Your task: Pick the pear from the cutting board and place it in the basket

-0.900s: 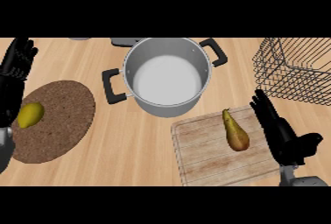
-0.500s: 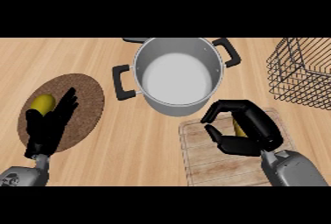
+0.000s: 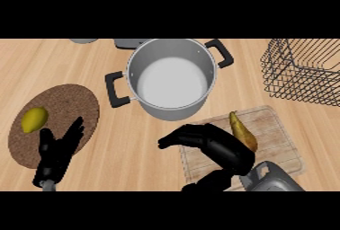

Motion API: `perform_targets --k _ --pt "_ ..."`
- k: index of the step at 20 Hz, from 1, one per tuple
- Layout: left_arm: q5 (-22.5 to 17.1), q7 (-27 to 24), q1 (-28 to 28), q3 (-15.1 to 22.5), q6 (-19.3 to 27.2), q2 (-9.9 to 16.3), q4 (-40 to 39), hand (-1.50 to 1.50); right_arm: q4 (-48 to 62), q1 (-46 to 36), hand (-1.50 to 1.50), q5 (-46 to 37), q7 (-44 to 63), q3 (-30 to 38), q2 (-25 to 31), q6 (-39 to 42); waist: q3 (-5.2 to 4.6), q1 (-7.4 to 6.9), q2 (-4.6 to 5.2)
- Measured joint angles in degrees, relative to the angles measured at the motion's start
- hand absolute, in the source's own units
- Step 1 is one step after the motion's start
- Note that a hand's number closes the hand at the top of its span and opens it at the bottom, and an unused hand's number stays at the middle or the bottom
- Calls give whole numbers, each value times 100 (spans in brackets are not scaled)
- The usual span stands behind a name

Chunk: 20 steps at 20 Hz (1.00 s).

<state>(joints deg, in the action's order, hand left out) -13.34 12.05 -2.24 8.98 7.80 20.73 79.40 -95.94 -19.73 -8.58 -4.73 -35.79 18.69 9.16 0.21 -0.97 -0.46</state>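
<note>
Wooden table [image 3: 133, 143] is carrying everything. Big grey pot [image 3: 174, 78] with black handles is sitting at centre, between the cork mat and the basket, just beyond the cutting board. Black wire basket [image 3: 304, 72] is standing at far right, well apart from the pear. Round cork mat [image 3: 63, 112] is lying at left with a yellow lemon [image 3: 34, 119] on it. Light wooden cutting board [image 3: 279, 139] is lying at lower right, partly covered by the right hand. Right hand [image 3: 216, 146] is hovering over the board's left part, fingers curled, just beside the pear; cannot tell if touching. Left hand [image 3: 56, 155] is resting over the mat's lower edge, fingers straight, released. Pear [image 3: 243, 131] is lying on the board, stem end pointing toward the pot. No writing readable
</note>
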Motion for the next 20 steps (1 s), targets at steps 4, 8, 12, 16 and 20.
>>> perform_targets --k 4,8,12,16,20 --pt "-10 -44 -145 -46 5 12 21 0 -329 -617 -150 -982 648 208 632 -93 1 112 -54" --pt "13 -64 -223 -30 42 -46 99 0 -783 -1340 -150 -1318 1422 487 1265 524 2 150 -62" --pt "1 -31 -245 -71 27 -42 129 0 -1147 -2064 -150 -990 2070 899 1826 1578 2 154 -48" --pt "4 -31 -256 -96 -4 -39 127 0 -1207 -2677 -150 -312 2568 1176 2316 2815 0 157 -43" --pt "26 -141 -344 -123 -44 -31 181 0 -1196 -2992 -150 284 2972 1310 2747 3852 1 153 -38"
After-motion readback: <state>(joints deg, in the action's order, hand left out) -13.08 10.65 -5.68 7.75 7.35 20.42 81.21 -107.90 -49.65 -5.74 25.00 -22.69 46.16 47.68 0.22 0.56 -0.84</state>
